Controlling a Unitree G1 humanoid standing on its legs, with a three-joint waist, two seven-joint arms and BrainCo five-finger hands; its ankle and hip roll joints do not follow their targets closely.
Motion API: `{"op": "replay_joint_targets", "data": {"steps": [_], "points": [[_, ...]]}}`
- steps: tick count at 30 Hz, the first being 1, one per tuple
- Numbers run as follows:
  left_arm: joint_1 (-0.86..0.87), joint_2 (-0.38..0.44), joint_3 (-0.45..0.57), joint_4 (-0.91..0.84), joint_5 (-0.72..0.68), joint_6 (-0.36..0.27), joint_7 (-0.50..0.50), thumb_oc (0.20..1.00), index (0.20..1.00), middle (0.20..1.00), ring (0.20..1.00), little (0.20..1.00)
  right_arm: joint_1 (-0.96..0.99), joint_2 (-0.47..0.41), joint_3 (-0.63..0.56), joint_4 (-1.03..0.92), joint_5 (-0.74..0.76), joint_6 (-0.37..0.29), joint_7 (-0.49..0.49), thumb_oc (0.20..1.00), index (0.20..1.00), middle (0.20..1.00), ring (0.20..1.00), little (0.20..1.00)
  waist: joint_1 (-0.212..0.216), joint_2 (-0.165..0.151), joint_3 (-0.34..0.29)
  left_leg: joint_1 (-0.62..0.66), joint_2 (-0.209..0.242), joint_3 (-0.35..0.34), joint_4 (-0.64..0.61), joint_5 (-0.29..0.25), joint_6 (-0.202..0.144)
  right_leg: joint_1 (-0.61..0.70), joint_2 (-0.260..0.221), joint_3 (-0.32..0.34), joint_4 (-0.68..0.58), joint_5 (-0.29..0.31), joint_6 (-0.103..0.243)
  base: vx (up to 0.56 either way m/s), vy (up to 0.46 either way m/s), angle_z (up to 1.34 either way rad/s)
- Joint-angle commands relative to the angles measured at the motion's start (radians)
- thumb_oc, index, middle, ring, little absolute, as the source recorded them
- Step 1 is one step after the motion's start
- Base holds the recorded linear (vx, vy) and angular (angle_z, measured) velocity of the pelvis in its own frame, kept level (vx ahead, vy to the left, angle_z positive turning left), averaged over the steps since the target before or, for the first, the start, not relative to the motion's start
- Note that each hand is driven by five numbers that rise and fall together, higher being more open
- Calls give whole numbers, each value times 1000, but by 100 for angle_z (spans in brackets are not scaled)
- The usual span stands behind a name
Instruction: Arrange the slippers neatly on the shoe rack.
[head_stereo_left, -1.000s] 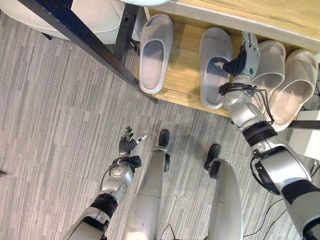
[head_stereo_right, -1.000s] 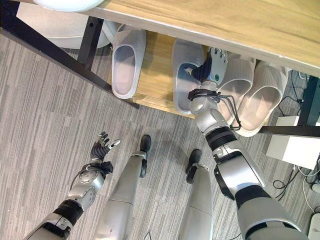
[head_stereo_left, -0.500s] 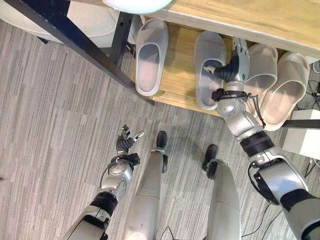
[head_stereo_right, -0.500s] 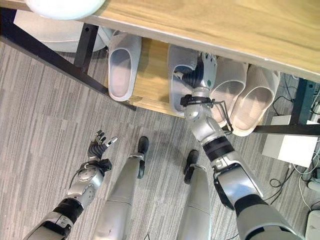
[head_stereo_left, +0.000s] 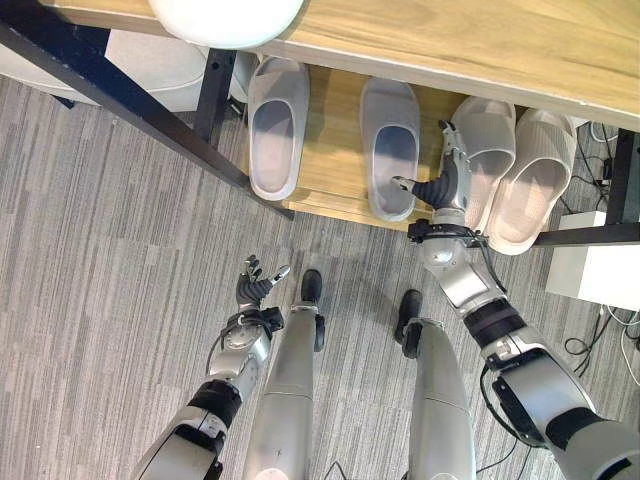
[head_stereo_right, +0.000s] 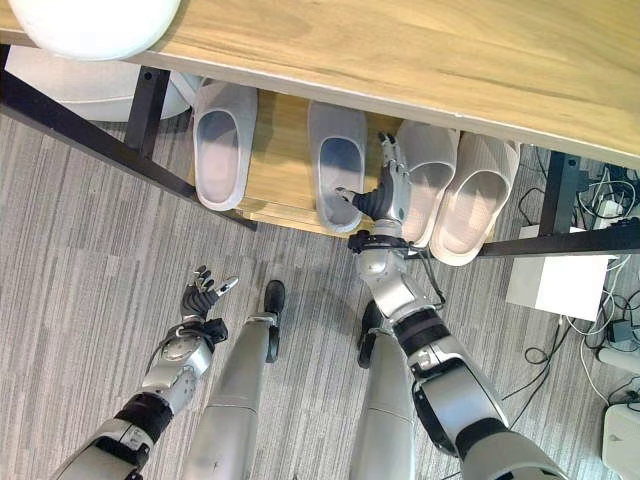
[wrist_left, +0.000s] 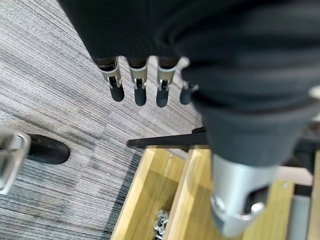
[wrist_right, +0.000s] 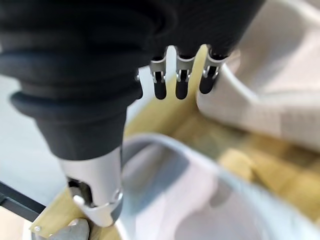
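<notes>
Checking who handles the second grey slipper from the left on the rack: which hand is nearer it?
The right hand, beside that grey slipper with its thumb at the heel. The left hand hangs over the floor, well short of the rack.

The wooden top shelf of the shoe rack (head_stereo_left: 480, 45) just clears the toe ends of all four slippers in the left eye view, so how deep they sit on the lower board can be read. The round white object (head_stereo_left: 226, 18) on that shelf is cut off by the top edge, no idea what it is. The two beige ribbed slippers (head_stereo_left: 510, 170) overlap, and the right hand (head_stereo_left: 445, 180) blocks part of the nearer one's side. In the right wrist view the pale grey foam slipper (wrist_right: 190, 200) is a blur up close, so whether the thumb touches it is unclear.
</notes>
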Motion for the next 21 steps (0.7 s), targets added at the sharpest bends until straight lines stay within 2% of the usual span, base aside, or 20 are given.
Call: {"op": "replay_joint_targets", "data": {"steps": [1,6,21], "points": [[-59,-15,18,40,-5,-28,28,1000,1000,1000,1000,1000,-39,-5,18,15,65,-24,4,1000,1000,1000,1000,1000,36,25,-1,-5,-8,-11,-23,-57,11,37,27,-33,-10,-89,-30,0,0,0],[-88,-15,13,51,-9,-30,44,1000,1000,1000,1000,1000,-81,32,28,53,112,-31,5,1000,1000,1000,1000,1000,43,27,1,-7,-11,-8,-22,-57,12,33,28,-30,-3,-90,-28,0,0,0],[-237,-58,-39,130,-24,-34,113,1000,1000,1000,1000,1000,-151,212,56,94,369,-135,-3,1000,1000,1000,1000,1000,44,33,20,-13,-20,-8,-6,-58,17,30,27,-30,14,-94,-30,0,0,0]]}}
